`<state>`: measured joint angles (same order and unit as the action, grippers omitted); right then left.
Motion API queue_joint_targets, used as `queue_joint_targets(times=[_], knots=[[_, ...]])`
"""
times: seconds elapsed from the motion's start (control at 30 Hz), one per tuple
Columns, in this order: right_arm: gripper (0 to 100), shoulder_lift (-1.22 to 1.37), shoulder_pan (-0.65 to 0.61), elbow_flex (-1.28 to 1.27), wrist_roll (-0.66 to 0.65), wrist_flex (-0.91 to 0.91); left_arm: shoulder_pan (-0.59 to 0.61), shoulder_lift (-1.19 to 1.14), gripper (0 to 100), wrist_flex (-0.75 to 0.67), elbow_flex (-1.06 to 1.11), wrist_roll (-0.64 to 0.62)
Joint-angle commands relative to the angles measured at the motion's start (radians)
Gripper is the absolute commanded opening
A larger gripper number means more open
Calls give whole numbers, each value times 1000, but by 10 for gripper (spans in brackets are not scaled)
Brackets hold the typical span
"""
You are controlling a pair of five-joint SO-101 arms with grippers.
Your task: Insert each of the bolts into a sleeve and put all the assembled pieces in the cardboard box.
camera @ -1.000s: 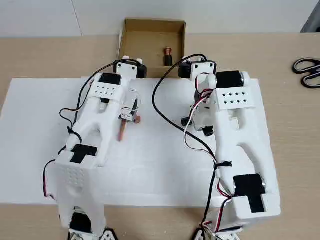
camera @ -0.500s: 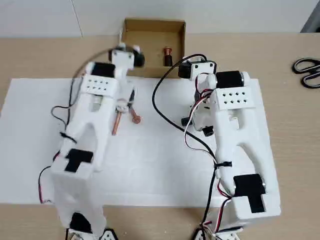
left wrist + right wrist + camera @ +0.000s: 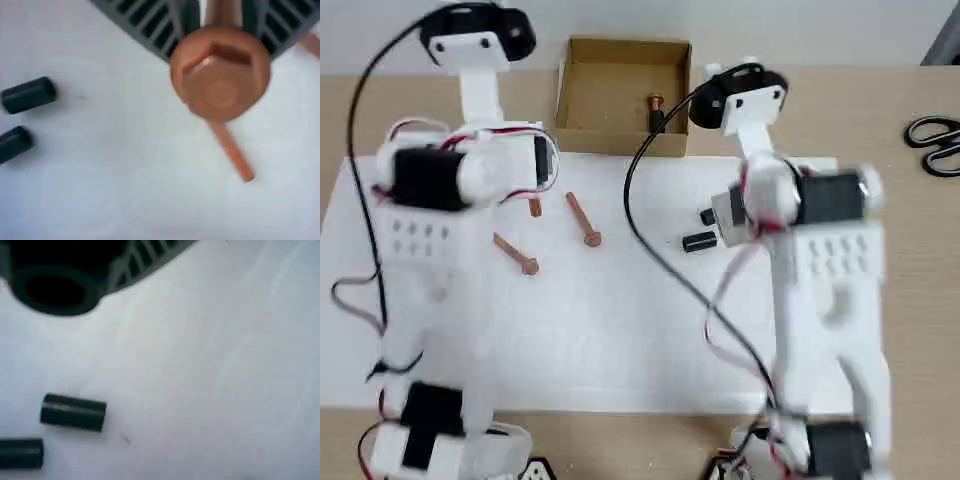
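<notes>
High view | bolts 3 | sleeves 2 | assembled piece 1

The desk is light brown wood. A big white sheet lies flat on it in the middle of the frame. Black scissors lie at the right edge. Along the top, past the desk, all is white but for a dark grey patch in the right corner.
</notes>
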<state>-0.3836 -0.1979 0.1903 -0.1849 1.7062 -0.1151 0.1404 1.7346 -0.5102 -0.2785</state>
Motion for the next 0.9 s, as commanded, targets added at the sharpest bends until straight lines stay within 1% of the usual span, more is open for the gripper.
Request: queue_joint_targets(times=[0.0,0.07,0.17,0.27,0.37,0.47,0.53,0.67,0.73,0.8,0.87], knots=[[3,-278,-30,-15,5,12,-52,126,6,17,-47,-12],[3,-395,-47,-64,8,2,-87,169,6,17,-45,-15],[3,-535,-35,-173,8,-71,-132,213,6,17,-45,-28],[3,-654,16,-321,3,-131,-161,235,6,-12,-45,-97],[3,-754,19,-485,6,-194,-193,236,6,-51,-45,-160],[3,-849,15,-649,11,-315,-252,238,6,-55,-45,-180],[3,-921,13,-760,31,-420,-308,235,6,-52,-8,-180],[3,-1066,-1,-1002,163,-545,-381,241,6,-97,90,-175],[3,-1142,-27,-1108,203,-604,-391,241,6,-129,94,-178],[3,-1227,-64,-1217,203,-676,-388,244,6,-176,87,-164],[3,-1303,-91,-1315,204,-725,-387,278,6,-204,44,-97]])
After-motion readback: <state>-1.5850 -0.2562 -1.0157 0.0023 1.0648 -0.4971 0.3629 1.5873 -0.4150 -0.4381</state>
